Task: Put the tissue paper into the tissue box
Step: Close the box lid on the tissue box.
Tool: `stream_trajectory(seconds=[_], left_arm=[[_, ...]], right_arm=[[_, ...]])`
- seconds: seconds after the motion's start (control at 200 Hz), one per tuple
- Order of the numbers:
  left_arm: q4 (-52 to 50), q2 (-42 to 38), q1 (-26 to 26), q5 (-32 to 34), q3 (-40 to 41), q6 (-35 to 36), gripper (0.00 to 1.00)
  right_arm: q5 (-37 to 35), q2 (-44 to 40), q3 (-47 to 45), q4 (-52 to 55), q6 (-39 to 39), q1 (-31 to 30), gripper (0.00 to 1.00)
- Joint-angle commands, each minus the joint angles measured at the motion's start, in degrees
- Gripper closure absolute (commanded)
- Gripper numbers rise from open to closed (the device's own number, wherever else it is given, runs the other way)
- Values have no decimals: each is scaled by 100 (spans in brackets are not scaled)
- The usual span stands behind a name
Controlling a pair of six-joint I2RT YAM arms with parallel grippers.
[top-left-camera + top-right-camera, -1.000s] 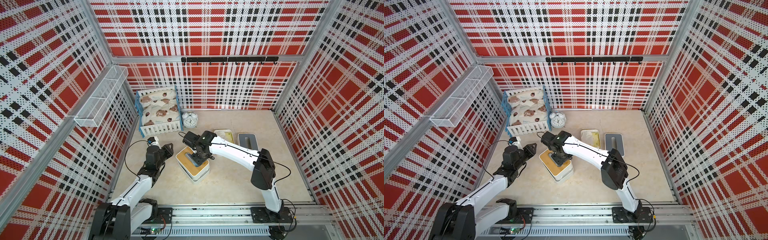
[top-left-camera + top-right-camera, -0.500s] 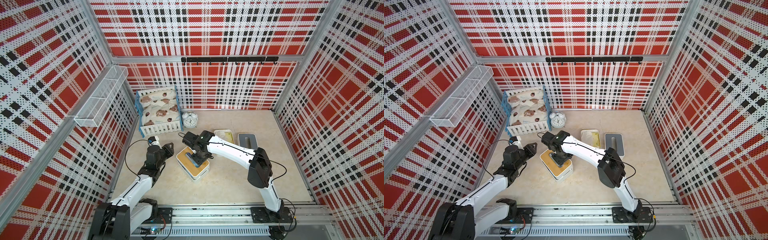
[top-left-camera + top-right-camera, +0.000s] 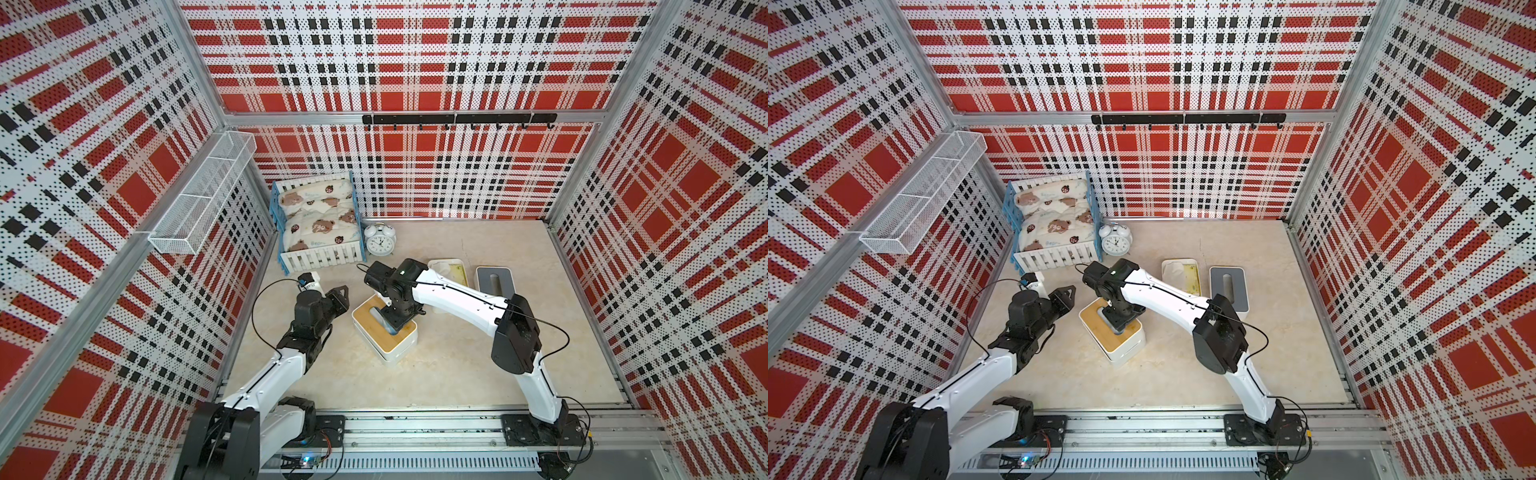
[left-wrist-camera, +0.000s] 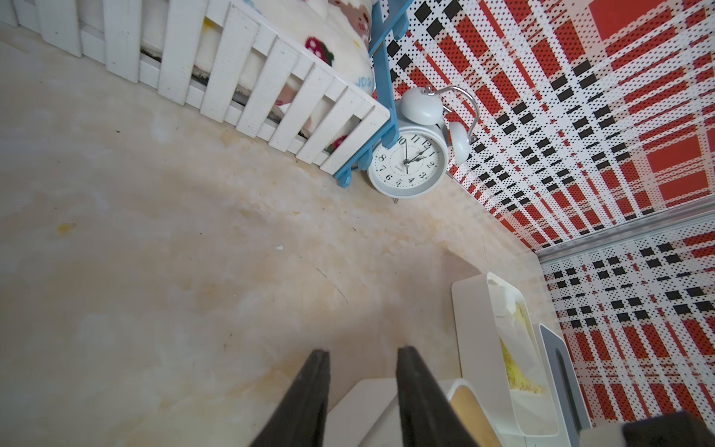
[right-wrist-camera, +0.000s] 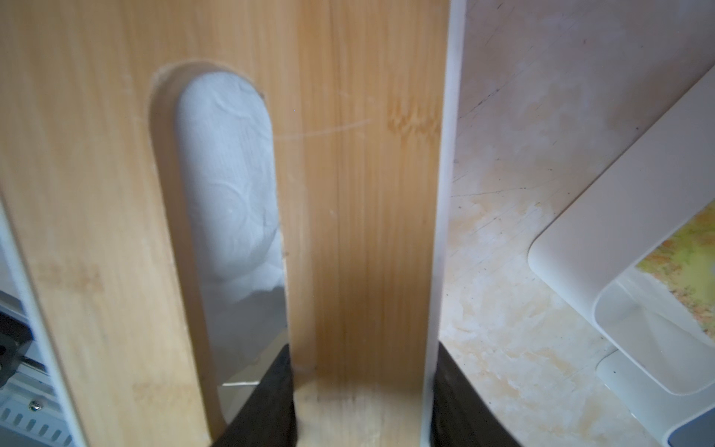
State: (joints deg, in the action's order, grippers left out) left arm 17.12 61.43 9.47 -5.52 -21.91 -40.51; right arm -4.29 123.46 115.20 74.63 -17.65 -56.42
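The tissue box (image 3: 384, 328) (image 3: 1113, 332) is white with a bamboo lid (image 5: 367, 154) and stands mid-table in both top views. White tissue paper (image 5: 228, 174) shows inside it through the lid's long slot. My right gripper (image 3: 397, 320) (image 3: 1119, 322) (image 5: 363, 402) points down onto the box. It is shut on the lid strip, with one finger in the slot and the other outside the white rim. My left gripper (image 3: 343, 293) (image 3: 1069, 293) (image 4: 363, 356) hovers just left of the box, open and holding nothing.
An open white box (image 3: 451, 270) (image 4: 476, 348) with yellowish contents and a grey slotted lid (image 3: 494, 282) lie behind the right arm. A toy bed (image 3: 320, 224) and an alarm clock (image 3: 379, 241) (image 4: 406, 162) stand at the back left. A wire basket (image 3: 203, 195) hangs on the left wall.
The right arm's elbow has shifted slightly to the left while its gripper stays on the box lid. The box and the left arm have hardly moved.
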Motion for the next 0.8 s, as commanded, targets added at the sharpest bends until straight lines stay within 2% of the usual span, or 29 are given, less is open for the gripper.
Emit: stream_trajectory(seconds=[0.0, 0.486, 0.526, 0.792], left_arm=[[159, 72, 35, 66, -130, 96, 64], [34, 540, 424, 204, -449, 257, 64], [1, 646, 647, 208, -508, 304, 64], [-172, 1079, 870, 445, -692, 513, 68]], right_arm=[[38, -174, -207, 209, -28, 17, 69], [96, 558, 738, 756, 53, 78, 69], [121, 624, 820, 790, 69, 94, 69], [82, 589, 510, 548, 29, 206, 69]])
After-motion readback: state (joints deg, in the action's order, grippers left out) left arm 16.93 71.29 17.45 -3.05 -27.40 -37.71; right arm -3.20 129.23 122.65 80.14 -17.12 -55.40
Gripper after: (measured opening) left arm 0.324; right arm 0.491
